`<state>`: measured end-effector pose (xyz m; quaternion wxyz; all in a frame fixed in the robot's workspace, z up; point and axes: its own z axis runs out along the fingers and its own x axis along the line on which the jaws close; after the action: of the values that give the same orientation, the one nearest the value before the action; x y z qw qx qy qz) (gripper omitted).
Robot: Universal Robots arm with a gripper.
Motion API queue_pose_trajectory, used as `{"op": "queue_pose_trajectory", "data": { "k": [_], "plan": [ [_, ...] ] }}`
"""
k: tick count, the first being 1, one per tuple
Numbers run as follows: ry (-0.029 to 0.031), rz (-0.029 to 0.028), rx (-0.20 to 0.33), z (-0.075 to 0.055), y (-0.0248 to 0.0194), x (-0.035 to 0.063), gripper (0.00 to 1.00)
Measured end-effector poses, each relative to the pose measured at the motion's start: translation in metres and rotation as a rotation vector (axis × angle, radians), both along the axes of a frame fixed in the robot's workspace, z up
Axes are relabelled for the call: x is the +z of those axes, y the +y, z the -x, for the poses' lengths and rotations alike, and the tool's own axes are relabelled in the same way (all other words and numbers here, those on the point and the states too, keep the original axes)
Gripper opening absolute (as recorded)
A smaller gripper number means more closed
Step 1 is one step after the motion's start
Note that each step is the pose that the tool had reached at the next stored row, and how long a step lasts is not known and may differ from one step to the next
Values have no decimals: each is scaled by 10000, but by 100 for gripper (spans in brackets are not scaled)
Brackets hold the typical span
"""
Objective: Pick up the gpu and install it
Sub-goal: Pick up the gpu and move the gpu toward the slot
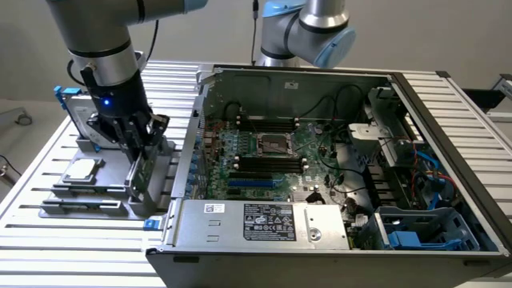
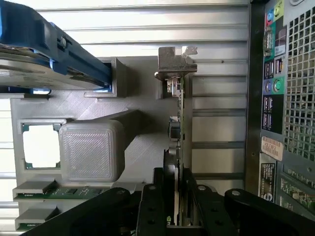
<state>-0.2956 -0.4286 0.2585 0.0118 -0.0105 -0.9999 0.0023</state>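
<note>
Looking at the exterior view, the gripper (image 1: pixel 132 141) reaches down onto the gpu (image 1: pixel 138 175), which stands on edge in a grey holder (image 1: pixel 152 207) at the exterior view's left of the open computer case (image 1: pixel 400 81). In the wrist view, its black fingers (image 2: pixel 152 199) appear pressed against both faces of the gpu, with the silver bracket (image 2: pixel 174 61) at the far end. A good hold likely means a square squeeze that keeps the gpu upright.

Exterior view: the gpu (image 1: pixel 138 175) is partly covered by the gripper (image 1: pixel 138 150) clamped on it. Wrist view: the hard drive (image 2: pixel 29 66) and the case (image 2: pixel 290 98) are cut off by the edge. The label (image 1: pixel 270 221) print is too small to be read.
</note>
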Motion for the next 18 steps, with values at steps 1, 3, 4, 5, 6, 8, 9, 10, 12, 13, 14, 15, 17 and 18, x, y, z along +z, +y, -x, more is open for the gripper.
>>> {"op": "queue_pose_trajectory", "data": {
  "k": [1, 3, 4, 5, 6, 8, 9, 10, 12, 13, 14, 15, 17, 18],
  "plan": [
    [0, -2, 1, 0, 0, 45, 27],
    [-1, -8, 0, 0, 0, 134, 27],
    [1, -9, 0, 0, 0, 180, 27],
    [0, -11, 0, 0, 0, 229, 27],
    [0, -12, 0, 0, 0, 272, 27],
    [0, -13, 0, 0, 0, 364, 27],
    [2, -12, -1, 0, 0, 409, 27],
    [0, -14, -1, 0, 0, 455, 27],
    [0, -13, -2, 0, -1, 545, 27],
    [0, -13, -2, 0, -1, 590, 27],
    [1, -12, -2, 0, -1, 638, 27],
    [-1, -14, -2, -1, -1, 682, 27],
    [1, -13, -1, -5, -2, 773, 27],
    [0, -13, 0, -10, -3, 818, 27]
  ]
}}
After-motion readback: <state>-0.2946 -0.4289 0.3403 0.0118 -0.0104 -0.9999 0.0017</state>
